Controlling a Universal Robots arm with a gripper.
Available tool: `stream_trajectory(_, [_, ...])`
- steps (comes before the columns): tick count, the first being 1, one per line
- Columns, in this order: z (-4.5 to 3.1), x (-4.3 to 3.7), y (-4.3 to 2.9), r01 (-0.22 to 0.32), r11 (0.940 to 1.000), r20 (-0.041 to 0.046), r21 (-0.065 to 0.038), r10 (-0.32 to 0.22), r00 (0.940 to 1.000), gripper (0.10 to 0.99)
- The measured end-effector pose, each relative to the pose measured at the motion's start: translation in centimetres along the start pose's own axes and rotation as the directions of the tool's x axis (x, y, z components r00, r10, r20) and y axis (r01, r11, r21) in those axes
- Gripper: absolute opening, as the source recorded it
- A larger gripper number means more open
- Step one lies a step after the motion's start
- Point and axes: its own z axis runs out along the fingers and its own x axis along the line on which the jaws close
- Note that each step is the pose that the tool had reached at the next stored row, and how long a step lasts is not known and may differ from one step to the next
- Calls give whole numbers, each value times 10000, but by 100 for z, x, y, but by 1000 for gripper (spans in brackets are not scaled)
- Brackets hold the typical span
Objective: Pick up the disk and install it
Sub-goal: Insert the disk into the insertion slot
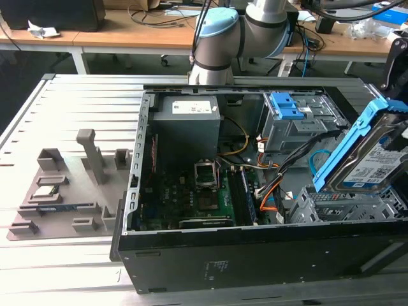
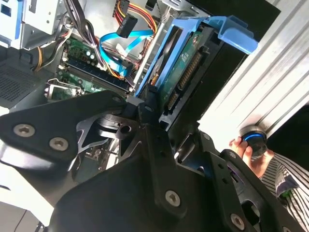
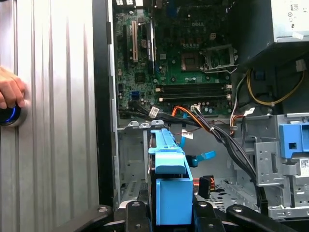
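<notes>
- In the first wrist view, nearest the camera, the tool (image 3: 170, 212) is clenching the disk (image 3: 169, 193) by its blue plastic frame, one black finger (image 3: 135, 215) sitting on either side of it.
- In the second wrist view the tool (image 2: 157, 113) is gripping the disk (image 2: 186, 63) edge-on, with the drive's circuit-board side showing and the frame's blue tab jutting out toward the ribbed table (image 2: 275, 82).
- In the exterior view the disk (image 1: 373, 156) is hanging tilted over the lower cage (image 1: 347, 204) at the exterior view's right end of the open computer case (image 1: 255, 255), its label side facing the camera; whether it is touching the cage I cannot tell.
- Room there is looking tight: black and orange cables (image 1: 280, 182) are running just beside the cage, and the case wall is standing close behind the disk.
- A person's hand (image 3: 10, 92) is resting on a round blue-lit button (image 3: 9, 116) on the table, well apart from the case.
- Farther in, the motherboard (image 1: 191, 191) is lying open, with the grey drive bay (image 1: 296, 121) carrying blue latches beyond it.
- At the back, the arm (image 1: 236, 35) is rising behind the case.
- A grey parts tray (image 1: 64, 191) is lying on the table at the exterior view's left.
</notes>
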Motion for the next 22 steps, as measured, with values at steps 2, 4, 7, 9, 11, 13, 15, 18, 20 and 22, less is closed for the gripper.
stream_trajectory(2, [61, 0, 6, 1, 10000, -1, -1, -1, 10000, 361])
stream_trajectory(4, [116, 0, 9, 0, 10000, 1, -1, 0, 10000, 361])
stream_trajectory(7, [174, 0, 19, 1, 10000, -3, 0, -1, 10000, 361])
stream_trajectory(9, [220, 0, 27, 1, 10000, -1, -1, -1, 10000, 361])
stream_trajectory(11, [279, 0, 33, 2, 10000, -1, -1, -2, 10000, 361])
stream_trajectory(13, [315, 0, 35, 2, 10000, -1, -1, -2, 10000, 361])
stream_trajectory(15, [352, -1, 35, 1, 10000, -2, -1, -1, 10000, 361])
stream_trajectory(18, [458, -1, 31, 1, 10000, -2, -1, -1, 10000, 361])
stream_trajectory(20, [492, -2, 29, 1, 10000, -2, -1, -1, 10000, 361])
stream_trajectory(22, [533, -2, 27, 0, 10000, -1, -1, 0, 10000, 361])
